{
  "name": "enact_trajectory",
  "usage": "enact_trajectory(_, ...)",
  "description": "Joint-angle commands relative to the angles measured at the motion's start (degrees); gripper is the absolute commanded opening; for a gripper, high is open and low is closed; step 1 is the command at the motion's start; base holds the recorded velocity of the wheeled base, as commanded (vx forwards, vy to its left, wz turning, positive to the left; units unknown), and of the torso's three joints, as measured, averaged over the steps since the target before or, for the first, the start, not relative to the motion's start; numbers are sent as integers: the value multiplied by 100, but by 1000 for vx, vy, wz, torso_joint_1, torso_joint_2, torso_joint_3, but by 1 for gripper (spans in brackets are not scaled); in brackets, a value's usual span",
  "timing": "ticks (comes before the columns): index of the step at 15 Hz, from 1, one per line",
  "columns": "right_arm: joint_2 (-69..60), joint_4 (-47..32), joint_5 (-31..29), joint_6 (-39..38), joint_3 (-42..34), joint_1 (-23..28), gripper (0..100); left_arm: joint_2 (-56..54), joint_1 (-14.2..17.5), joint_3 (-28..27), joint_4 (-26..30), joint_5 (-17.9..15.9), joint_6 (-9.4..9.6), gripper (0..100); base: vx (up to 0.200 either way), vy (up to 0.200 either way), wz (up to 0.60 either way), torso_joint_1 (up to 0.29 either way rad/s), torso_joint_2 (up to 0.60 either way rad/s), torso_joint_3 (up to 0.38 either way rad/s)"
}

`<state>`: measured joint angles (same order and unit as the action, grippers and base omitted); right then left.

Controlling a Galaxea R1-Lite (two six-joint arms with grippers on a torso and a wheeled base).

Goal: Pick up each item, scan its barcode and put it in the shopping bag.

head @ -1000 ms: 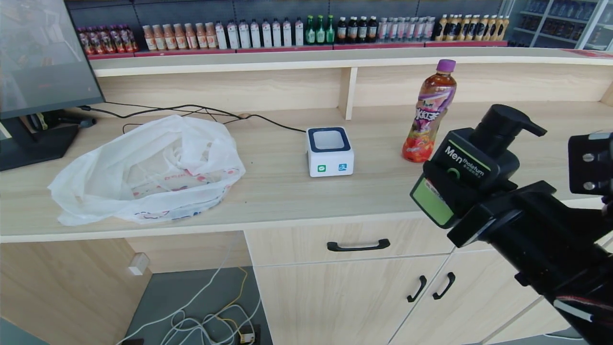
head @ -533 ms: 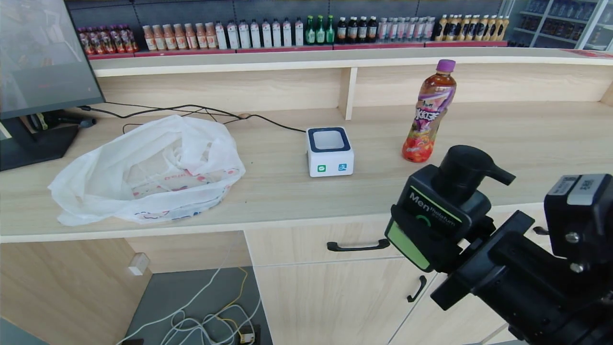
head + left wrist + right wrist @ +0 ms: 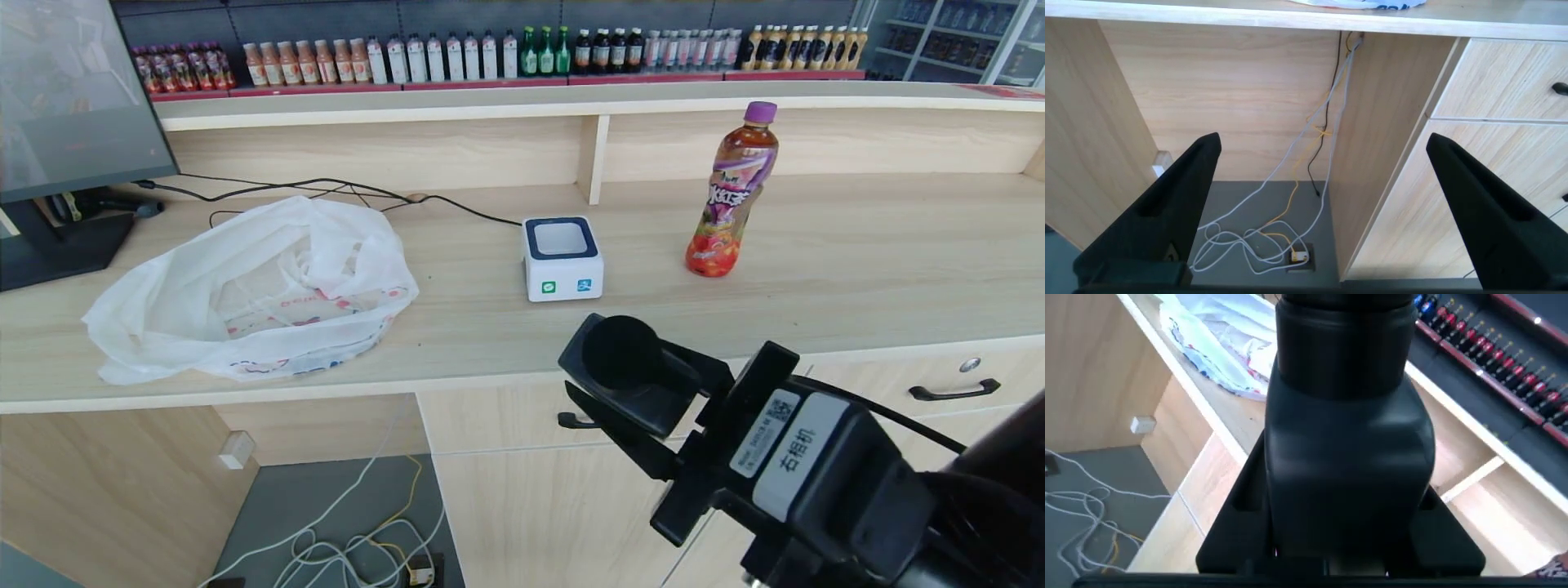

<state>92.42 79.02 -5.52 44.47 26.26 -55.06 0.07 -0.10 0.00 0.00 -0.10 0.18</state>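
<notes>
Where the view starts nearest, above the level of the table top, the left gripper (image 3: 1323, 212) hangs with its fingers (image 3: 1180, 204) spread wide and nothing between them. It faces the open recess below the table, where loose cables (image 3: 1261, 245) lie on the floor beside the drawer fronts. Just in front of the table's (image 3: 326, 390) front edge, over the drawer handle (image 3: 611, 421), the right gripper (image 3: 653, 396) has its fingers (image 3: 629, 433) clamped on the black pump bottle (image 3: 624, 359), which is held tilted in the air and touches no surface. Seen from the right wrist, that bottle's dark body (image 3: 1343, 441) stands close before the lens, with the table edge running past it on either side. On the table, the white shopping bag (image 3: 245, 286) lies slumped at the left with its mouth open upward and its near side almost at the front edge. The white scanner (image 3: 562, 257) sits mid-table, well apart from the bag and from the upright drink bottle (image 3: 731, 192) to its right, past which the wooden top runs on. A dark cable (image 3: 326, 184) trails along the back from the monitor (image 3: 73, 90) at the far left. Behind rises a ledge with an upright divider (image 3: 594, 155), and beyond it a shelf of bottles (image 3: 490, 53).
</notes>
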Motion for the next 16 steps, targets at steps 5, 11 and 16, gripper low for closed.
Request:
enact_trajectory(5,75,536,174,1881,-156,-312,0,1,1,0,0,1,-1,100,0,0,0,0,0,0)
enact_trajectory(11,-154,1072,209,2804,-692,-365,0,1,1,0,0,1,-1,100,0,0,0,0,0,0)
enact_trajectory(16,-83,1063,359,3305,-754,-734,0,1,1,0,0,1,-1,100,0,0,0,0,0,0)
